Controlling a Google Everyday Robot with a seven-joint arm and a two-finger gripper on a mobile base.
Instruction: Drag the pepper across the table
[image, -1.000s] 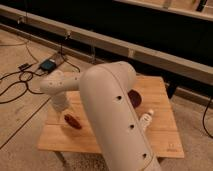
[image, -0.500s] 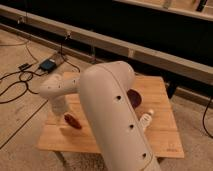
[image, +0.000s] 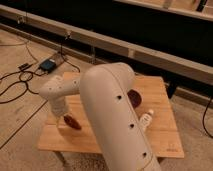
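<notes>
**Arm** (image: 112, 112): white and bulky, it fills the middle of the view. The upper link rises from the bottom edge and elbows above the counter. The forearm reaches left, then turns down toward the near-left part of the top, hiding a good share of the planks.

**Counter** (image: 162, 135): low, with a light wooden plank top.

**Bowl** (image: 134, 98): round and dark purple, near the counter's middle on the arm's right side, partly hidden by the arm.

**White bottle** (image: 146, 119): lying on its side just in front of the bowl, close to the arm's right edge and well apart from the pepper.

**End effector** (image: 62, 119): down near the counter surface in the near-left area, just left of the pepper. I cannot tell whether it is open or closed, because the wrist covers it.

**Pepper** (image: 73, 123): small, dark red and glossy, lying on the near-left planks right beside the end effector. Contact looks likely but is not certain.

**Judgement:** the step in hand is lowering the gripper to the pepper, before the drag.
- Keep the end effector low, with light, even pressure.
- Move slowly, since a rounded glossy pepper may roll or slip out sideways.
- Hold the path over bare wood, away from the near and left edges.
- Stop short of the white bottle and bowl.
- Watch that the elbow does not sweep the white bottle.
</notes>
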